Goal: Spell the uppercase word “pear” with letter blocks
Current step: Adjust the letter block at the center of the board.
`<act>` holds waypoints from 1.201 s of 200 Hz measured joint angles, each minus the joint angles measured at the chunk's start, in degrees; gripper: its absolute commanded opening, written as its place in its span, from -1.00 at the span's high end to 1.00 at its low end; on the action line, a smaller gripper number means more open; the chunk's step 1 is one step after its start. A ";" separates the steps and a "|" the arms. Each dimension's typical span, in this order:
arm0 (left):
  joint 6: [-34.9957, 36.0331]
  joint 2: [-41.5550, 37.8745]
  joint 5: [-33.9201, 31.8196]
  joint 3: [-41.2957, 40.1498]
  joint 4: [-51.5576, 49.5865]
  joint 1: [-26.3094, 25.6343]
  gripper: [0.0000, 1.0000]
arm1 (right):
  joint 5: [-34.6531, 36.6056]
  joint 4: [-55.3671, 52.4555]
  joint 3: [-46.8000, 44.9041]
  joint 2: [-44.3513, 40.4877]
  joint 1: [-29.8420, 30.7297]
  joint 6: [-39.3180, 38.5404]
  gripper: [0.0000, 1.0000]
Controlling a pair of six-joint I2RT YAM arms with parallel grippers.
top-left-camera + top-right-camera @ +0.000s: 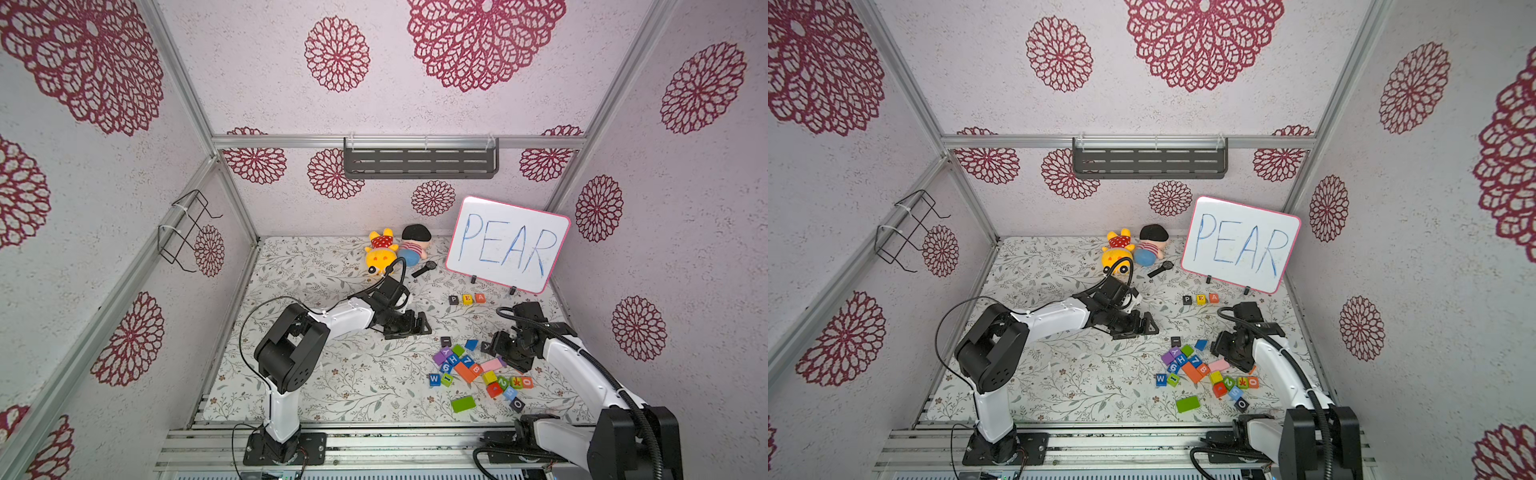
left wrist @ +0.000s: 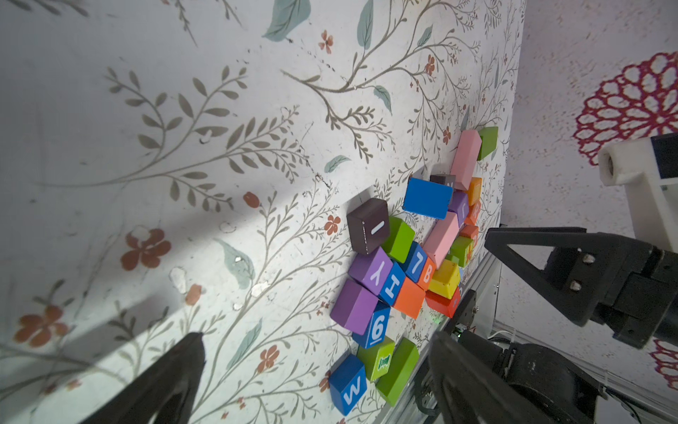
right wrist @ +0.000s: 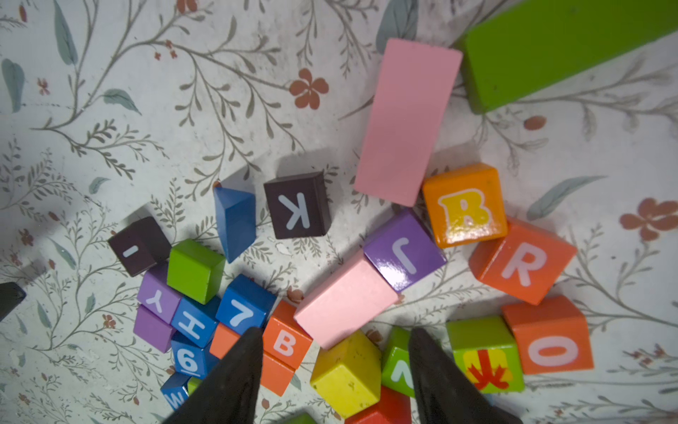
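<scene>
black fingertips [image 3: 234, 381] of the right end effector [image 3: 334, 367] fill the near edge of its wrist view. its jaws are parted and grip nothing, hovering low over the jumbled pile. the left end effector [image 1: 415, 326] is likewise released and empty, parked mid-counter.

three letter blocks already stand in a row near the back of the counter [image 1: 332, 374], at about 12 o'clock from the pile: p [image 1: 454, 299], e [image 1: 467, 299], a [image 1: 480, 297]. the missing r block [image 3: 522, 262] – orange-red, white letter up – lies in the pile. one edge is against a glossy orange cube [image 3: 465, 209] (it carries a yellow r too, so don't confuse them), and an orange o block [image 3: 550, 348] is close by.

my judgement: the step in hand is picking that r. the jaws are centred over a yellow cube [image 3: 348, 370] rather than over the target, so shift across first. turn the wrist so the fingers drop onto the two freest faces, not into the crowded seams. descend squarely, close gently and lift straight up – a dragged neighbour could scatter the pile. then set it just beside the a, at its 3 o'clock, letter upward.
</scene>
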 measured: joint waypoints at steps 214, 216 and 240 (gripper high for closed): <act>4.09 15.74 -0.55 27.32 -21.55 -0.94 -0.96 | 19.74 7.69 5.05 4.74 -8.41 8.26 -0.97; 4.11 15.74 -0.66 27.34 -21.59 -0.98 -0.96 | 19.76 7.67 4.79 4.39 -8.57 8.28 -0.97; 3.67 15.74 -1.60 27.34 -22.25 -1.22 -0.96 | 18.60 7.50 2.01 1.07 -11.08 8.35 -0.97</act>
